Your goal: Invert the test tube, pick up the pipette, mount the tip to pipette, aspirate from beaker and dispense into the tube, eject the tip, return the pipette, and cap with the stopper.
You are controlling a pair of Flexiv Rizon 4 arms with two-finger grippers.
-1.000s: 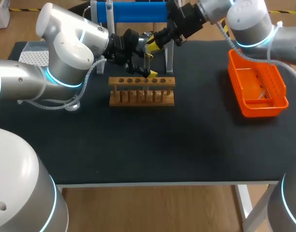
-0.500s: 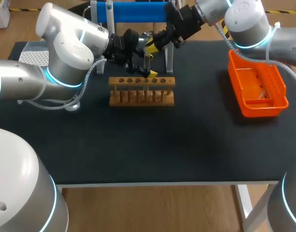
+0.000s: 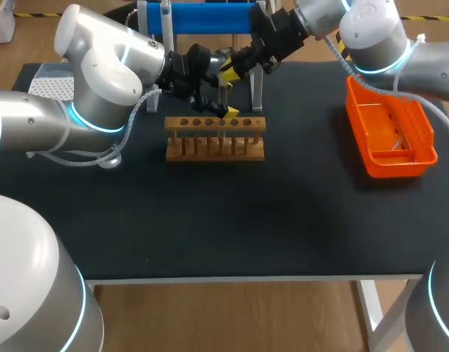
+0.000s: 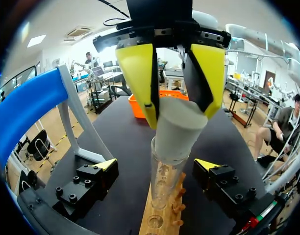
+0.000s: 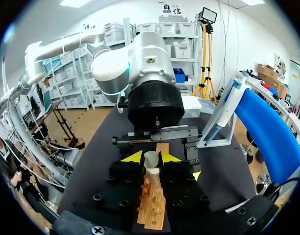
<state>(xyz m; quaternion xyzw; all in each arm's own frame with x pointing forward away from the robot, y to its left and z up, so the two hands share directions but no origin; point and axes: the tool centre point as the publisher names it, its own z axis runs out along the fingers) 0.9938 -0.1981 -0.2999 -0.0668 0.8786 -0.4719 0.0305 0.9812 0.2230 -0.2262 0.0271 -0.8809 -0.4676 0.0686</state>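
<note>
A clear test tube [image 4: 165, 182] stands upright in the wooden rack [image 3: 215, 139]. My left gripper [image 4: 157, 166] is open, one finger on each side of the tube and neither touching it. From above, my right gripper [image 5: 151, 157] is shut on a pale grey stopper [image 4: 177, 130], whose narrow end sits at the tube's mouth. In the head view both grippers meet just behind the rack: the left gripper [image 3: 218, 104] low, the right gripper [image 3: 230, 70] above it. The stopper [image 5: 151, 159] shows between the right gripper's yellow tips, with the rack [image 5: 153, 203] beneath.
A blue pipette stand [image 3: 210, 17] with the pipette [image 3: 166, 20] hanging on it stands at the table's back edge. An orange basket [image 3: 390, 136] sits at the right. A white tip box [image 3: 51, 85] lies at the far left.
My right arm has edged slightly left and back, still holding the stopper over the tube. The left arm has kept still.
</note>
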